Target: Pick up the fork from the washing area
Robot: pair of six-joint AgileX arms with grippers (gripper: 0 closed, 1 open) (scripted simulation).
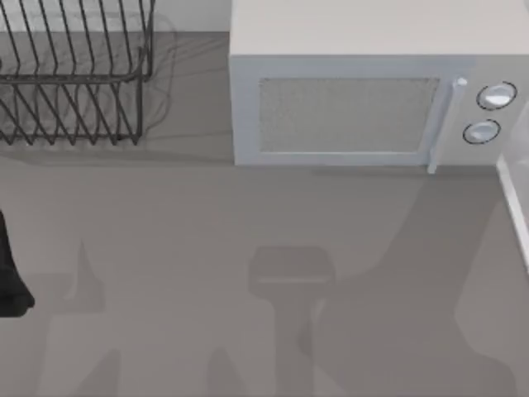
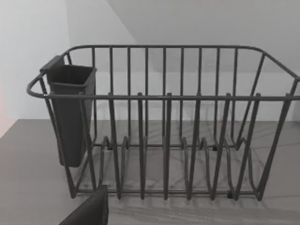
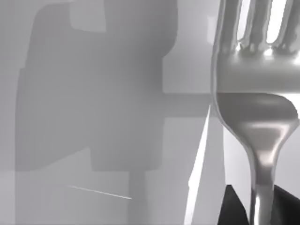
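Fingers (image 3: 286,206) of the right arm, dark at the fork's (image 3: 255,117) neck, appear clenched on it, tines pointing away from the wrist. Left fingers' state I cannot tell; that arm (image 1: 10,273) sits at the worktop's (image 1: 207,248) left edge, facing the rack (image 2: 164,140) with its cup (image 2: 70,112). A microwave (image 1: 364,99) stands behind.

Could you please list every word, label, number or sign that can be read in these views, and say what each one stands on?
None: no readable text in any view.
Microwave: its two round knobs carry no legible marks or numbers.
Rack and its dark cup: plain, no labels.
Fork, close up in the right wrist view: bare shiny metal, no stamp or brand visible.
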